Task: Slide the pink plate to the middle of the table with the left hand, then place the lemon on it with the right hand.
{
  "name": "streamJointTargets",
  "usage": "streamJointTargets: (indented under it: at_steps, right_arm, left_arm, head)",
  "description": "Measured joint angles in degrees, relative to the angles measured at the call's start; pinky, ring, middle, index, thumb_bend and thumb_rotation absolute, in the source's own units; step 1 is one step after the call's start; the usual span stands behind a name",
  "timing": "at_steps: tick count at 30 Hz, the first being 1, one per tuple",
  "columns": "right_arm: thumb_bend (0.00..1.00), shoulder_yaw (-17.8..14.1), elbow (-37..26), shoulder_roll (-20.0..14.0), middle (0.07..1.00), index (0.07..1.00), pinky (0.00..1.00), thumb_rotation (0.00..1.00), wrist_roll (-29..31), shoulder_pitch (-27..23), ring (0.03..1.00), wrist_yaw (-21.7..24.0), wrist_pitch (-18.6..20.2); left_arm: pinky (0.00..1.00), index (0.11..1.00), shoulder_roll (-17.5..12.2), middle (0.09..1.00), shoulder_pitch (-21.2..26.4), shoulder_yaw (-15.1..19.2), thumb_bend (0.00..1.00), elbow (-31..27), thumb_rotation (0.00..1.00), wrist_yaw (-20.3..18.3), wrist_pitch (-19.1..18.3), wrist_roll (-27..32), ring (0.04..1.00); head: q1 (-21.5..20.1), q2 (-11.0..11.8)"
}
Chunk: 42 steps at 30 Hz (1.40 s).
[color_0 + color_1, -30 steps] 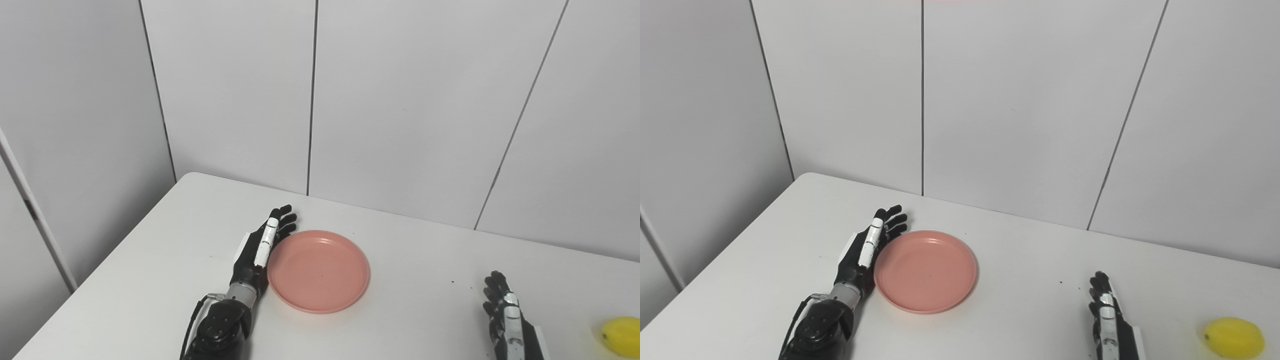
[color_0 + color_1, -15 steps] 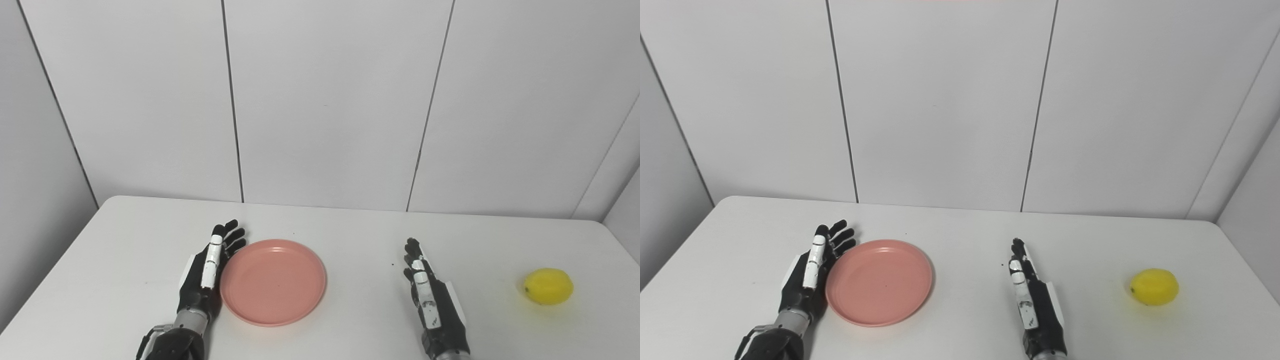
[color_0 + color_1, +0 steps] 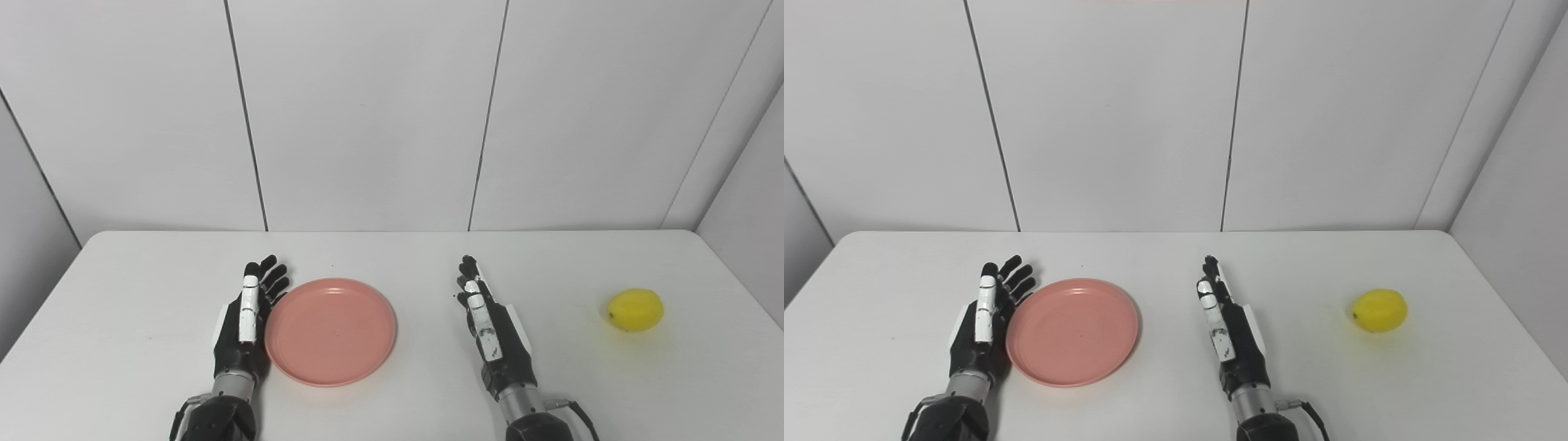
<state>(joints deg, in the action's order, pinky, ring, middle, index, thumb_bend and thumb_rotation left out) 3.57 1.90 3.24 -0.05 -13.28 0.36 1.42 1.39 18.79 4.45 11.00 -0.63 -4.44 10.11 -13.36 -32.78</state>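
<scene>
Left hand [image 3: 244, 318]: black casing with one white-backed finger, fingers straight and slightly fanned, holding nothing. It stands on edge on the table [image 3: 122, 318], palm side against the left rim of the pink plate [image 3: 331, 331].

Pink plate: round, shallow, with a raised lip; smooth matte salmon surface, looks like plastic. Nothing lies on it. It sits left of the table's middle, toward the near side.

Table: white, smooth, rounded far corners, a few tiny dark specks.

Right hand [image 3: 493, 324]: same black-and-white build, fingers extended and close together, grasping nothing. Rests on edge on the tabletop right of the plate, apart from it. A thin cable runs from its wrist.

Lemon [image 3: 636, 310]: bright yellow, oval with a small nub at its left end, finely dimpled skin. Lies on the table far to the right, well apart from the right hand and the plate.

Behind: pale panelled wall [image 3: 367, 110], dark vertical seams.
</scene>
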Motion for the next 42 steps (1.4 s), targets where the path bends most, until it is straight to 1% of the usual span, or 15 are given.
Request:
streamJointTargets:
  at_steps: [4, 5, 6, 13, 17, 19, 21, 24, 36, 42]
  right_arm:
    - [0.72, -0.03, 0.00, -0.04, 0.996, 0.991, 1.00, 1.00, -0.24, -0.02, 1.000, 0.00, 0.00]
    - [0.73, -0.04, -0.03, -0.04, 0.994, 0.989, 1.00, 1.00, -0.25, -0.01, 1.000, 0.01, 0.02]
    - [0.74, -0.05, -0.08, -0.06, 0.992, 0.987, 1.00, 1.00, -0.25, -0.01, 1.000, 0.01, 0.09]
    - [0.75, -0.08, -0.79, -0.15, 0.991, 0.986, 1.00, 1.00, -0.25, 0.00, 1.000, 0.11, 1.73]
    - [0.75, -0.13, -1.27, -0.18, 0.990, 0.979, 1.00, 1.00, -0.32, 0.09, 1.000, 0.09, 2.06]
    - [0.75, -0.10, -1.66, -0.17, 0.989, 0.981, 1.00, 1.00, -0.36, 0.09, 1.000, 0.09, 2.08]
    - [0.75, -0.08, -2.10, -0.15, 0.989, 0.984, 1.00, 1.00, -0.35, 0.10, 1.000, 0.09, 2.12]
    - [0.75, -0.10, -2.15, -0.14, 0.990, 0.986, 1.00, 1.00, -0.31, 0.13, 1.000, 0.09, 2.17]
    - [0.74, -0.33, -2.34, -0.14, 0.982, 0.976, 1.00, 1.00, -0.20, 0.19, 1.000, 0.01, 2.28]
    - [0.73, -0.57, -2.37, -0.16, 0.982, 0.976, 1.00, 1.00, -0.26, 0.19, 1.000, -0.04, 2.29]
  left_arm:
    - [0.91, 0.885, 0.29, 0.907, -0.13, -0.19, 0.58, -0.12, 1.00, 0.00, 0.03, 0.00, 0.912]
    - [0.93, 0.902, 0.39, 0.919, -0.16, -0.32, 0.58, -0.10, 1.00, -0.02, 0.10, -0.01, 0.924]
    - [0.94, 0.909, 0.48, 0.924, -0.24, -0.51, 0.58, -0.08, 1.00, -0.11, 0.35, -0.01, 0.930]
    - [0.96, 0.928, 2.09, 0.933, -0.53, -2.27, 0.58, 0.46, 1.00, -0.41, 1.98, -0.17, 0.944]
    - [0.91, 0.889, 2.84, 0.903, -0.53, -2.33, 0.57, 1.22, 1.00, 0.03, 3.56, -0.40, 0.910]
    - [0.91, 0.885, 3.40, 0.904, -0.53, -2.27, 0.55, 1.40, 1.00, 0.32, 3.94, -0.99, 0.910]
    - [0.94, 0.913, 3.61, 0.928, -0.62, -2.73, 0.55, 1.38, 1.00, 0.16, 3.91, -1.22, 0.936]
    - [0.96, 0.932, 3.50, 0.943, -0.85, -3.87, 0.57, 1.08, 1.00, -0.90, 3.44, -1.24, 0.951]
    - [0.98, 0.937, 3.59, 0.946, -1.47, -6.27, 0.57, 0.65, 1.00, -2.61, 3.11, -1.22, 0.950]
    - [0.97, 0.933, 3.57, 0.940, -1.49, -6.81, 0.57, 0.84, 1.00, -3.17, 3.26, -1.29, 0.947]
  head:
    - [0.27, -0.17]
    - [1.40, -0.87]
    - [1.41, -0.88]
    - [2.20, -1.41]
    - [2.46, -1.49]
    - [2.46, -1.49]
    - [2.29, -1.58]
    - [2.55, -1.67]
    - [2.20, -1.67]
    - [1.76, -1.76]
